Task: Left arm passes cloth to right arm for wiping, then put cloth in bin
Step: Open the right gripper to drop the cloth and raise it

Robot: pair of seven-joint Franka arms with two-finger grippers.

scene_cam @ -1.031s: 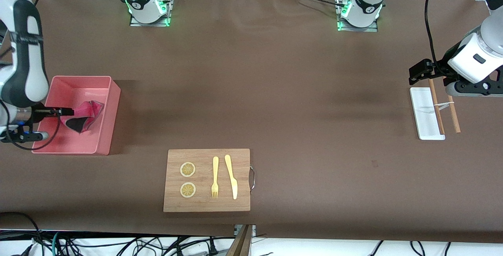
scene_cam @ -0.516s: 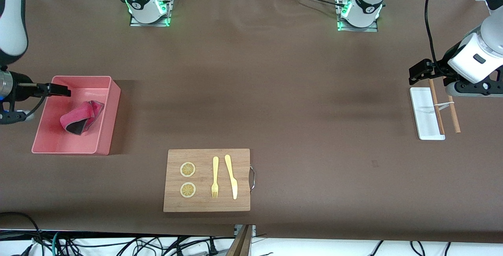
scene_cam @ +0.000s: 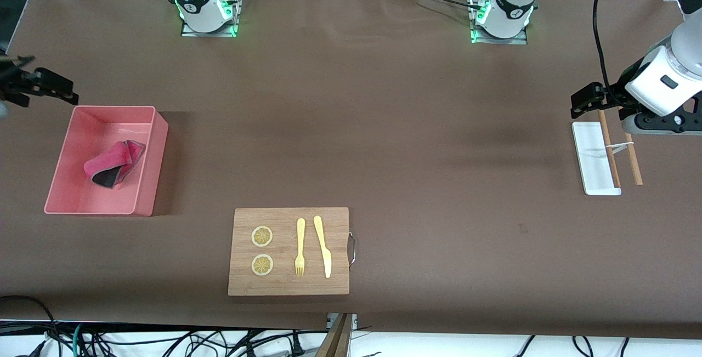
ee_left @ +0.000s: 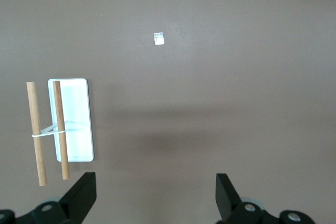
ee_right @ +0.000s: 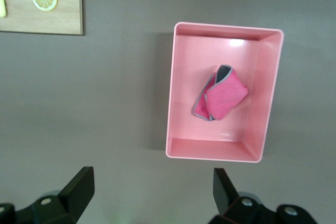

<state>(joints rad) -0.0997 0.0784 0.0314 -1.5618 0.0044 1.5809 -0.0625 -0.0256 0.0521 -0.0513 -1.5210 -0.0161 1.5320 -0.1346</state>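
Note:
The crimson-pink cloth (scene_cam: pixel 112 164) lies crumpled in the pink bin (scene_cam: pixel 149 170), with its grey side showing at one edge. In the right wrist view the cloth (ee_right: pixel 221 97) lies in the middle of the bin (ee_right: pixel 174 93). My right gripper (scene_cam: pixel 55 87) is open and empty, up over the table just outside the bin's rim on the robot bases' side; its jaws stand wide apart in the right wrist view (ee_right: pixel 152 192). My left gripper (scene_cam: pixel 577 103) waits open and empty over the table by the white tray, and shows in the left wrist view (ee_left: pixel 155 192).
A wooden cutting board (scene_cam: pixel 289 251) holds two lemon slices, a yellow fork (scene_cam: pixel 300 246) and a yellow knife (scene_cam: pixel 323 246). A small white tray (scene_cam: pixel 595 158) with two wooden sticks (scene_cam: pixel 633 158) lies at the left arm's end, and also shows in the left wrist view (ee_left: pixel 73 124).
My right gripper let go of the cloth, rose out of the bin and drew back toward the bases. The cloth settled in the bin. The left arm has not moved.

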